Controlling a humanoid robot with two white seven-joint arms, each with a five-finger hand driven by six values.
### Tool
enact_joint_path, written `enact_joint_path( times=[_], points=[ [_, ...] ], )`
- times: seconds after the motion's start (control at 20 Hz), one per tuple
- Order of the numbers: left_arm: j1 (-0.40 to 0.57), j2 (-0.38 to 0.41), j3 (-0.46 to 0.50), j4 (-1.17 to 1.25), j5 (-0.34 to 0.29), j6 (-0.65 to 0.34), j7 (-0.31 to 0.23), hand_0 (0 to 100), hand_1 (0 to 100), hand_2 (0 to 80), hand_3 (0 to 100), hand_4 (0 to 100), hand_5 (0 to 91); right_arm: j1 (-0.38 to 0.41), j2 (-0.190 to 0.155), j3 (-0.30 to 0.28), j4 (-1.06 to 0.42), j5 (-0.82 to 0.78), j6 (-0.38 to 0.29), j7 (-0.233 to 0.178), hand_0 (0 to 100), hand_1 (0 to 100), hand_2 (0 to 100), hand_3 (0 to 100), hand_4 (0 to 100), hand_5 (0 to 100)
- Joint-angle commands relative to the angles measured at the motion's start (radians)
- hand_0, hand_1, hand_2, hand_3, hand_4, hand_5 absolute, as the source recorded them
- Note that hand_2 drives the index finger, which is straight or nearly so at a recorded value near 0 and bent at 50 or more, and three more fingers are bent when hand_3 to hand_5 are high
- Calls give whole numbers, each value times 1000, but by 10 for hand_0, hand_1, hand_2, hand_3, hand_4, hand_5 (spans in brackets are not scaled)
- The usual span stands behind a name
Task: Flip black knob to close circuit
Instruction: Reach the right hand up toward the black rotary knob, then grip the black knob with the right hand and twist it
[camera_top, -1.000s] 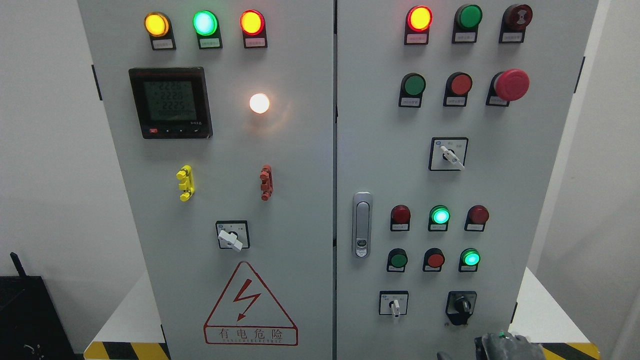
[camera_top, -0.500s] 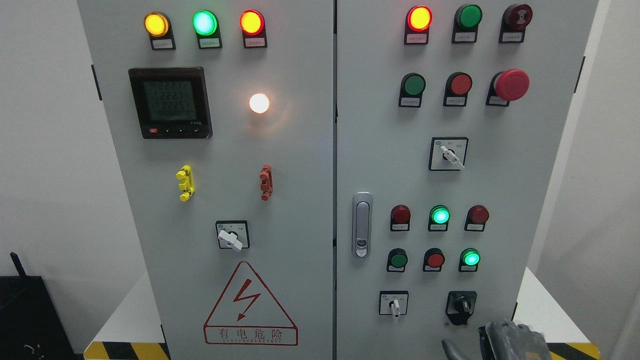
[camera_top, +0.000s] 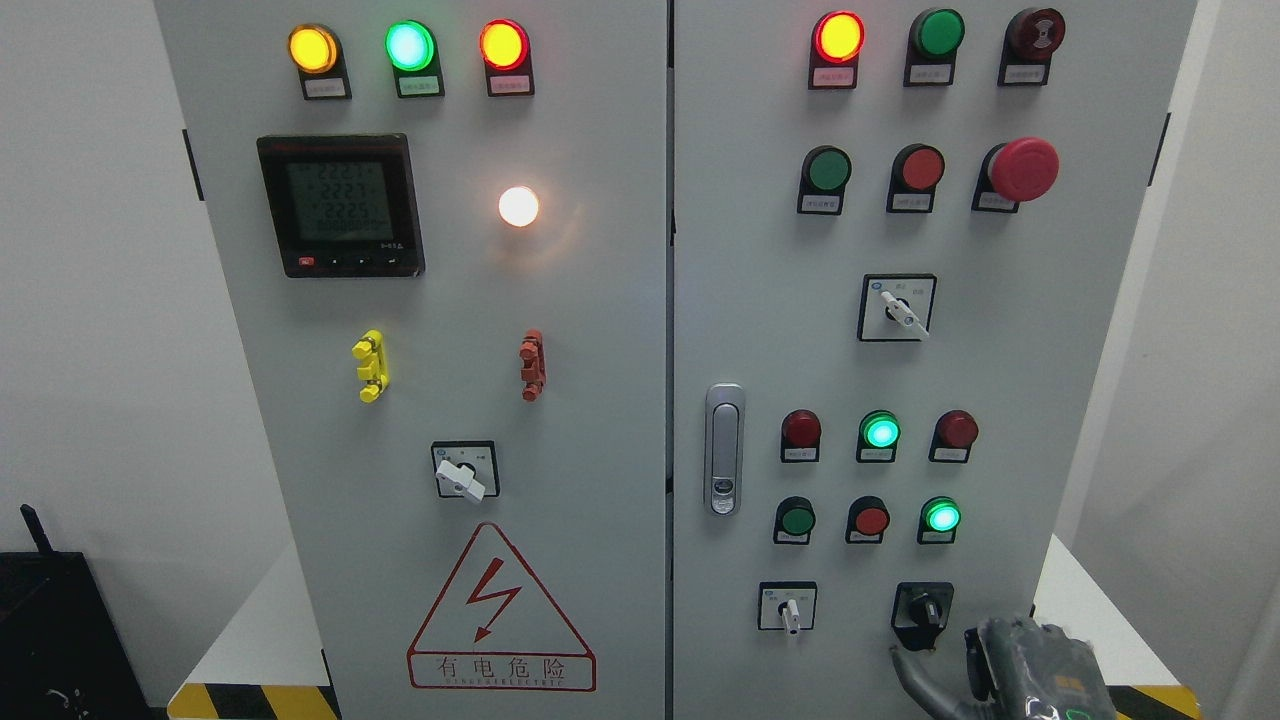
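A grey control cabinet (camera_top: 600, 300) with two doors fills the head view. The black knob (camera_top: 922, 611) sits at the lower right of the right-hand door, beside a small white switch (camera_top: 790, 610) and below a row of three buttons, the rightmost of which glows green (camera_top: 941, 516). The knob's handle points roughly downward, perhaps a little to the left.

The right hand (camera_top: 1010, 675) enters at the bottom right corner, just below and to the right of the knob. One dark finger (camera_top: 915, 678) reaches up toward the knob's lower edge, its tip very near the knob; whether it touches is hard to tell from this angle. The hand holds nothing, and its other fingers look curled in.

Higher up on the same door, a red mushroom button (camera_top: 1024, 168) stands out.
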Motion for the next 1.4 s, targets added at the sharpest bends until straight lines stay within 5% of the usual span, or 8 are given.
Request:
enact_joint_path(
  times=[0.0, 1.35],
  points=[
    [0, 0, 0, -1, 0, 1, 1, 120, 556, 0, 0, 0, 0, -28, -3, -4, 62, -1, 0, 0, 0, 0, 938, 1000, 902, 830],
    [1, 0, 0, 1, 0, 1, 1, 120, 556, 0, 0, 0, 0, -53, -4, -53, 117, -46, 23, -6, 0, 0, 941, 1000, 904, 850]
  ],
)
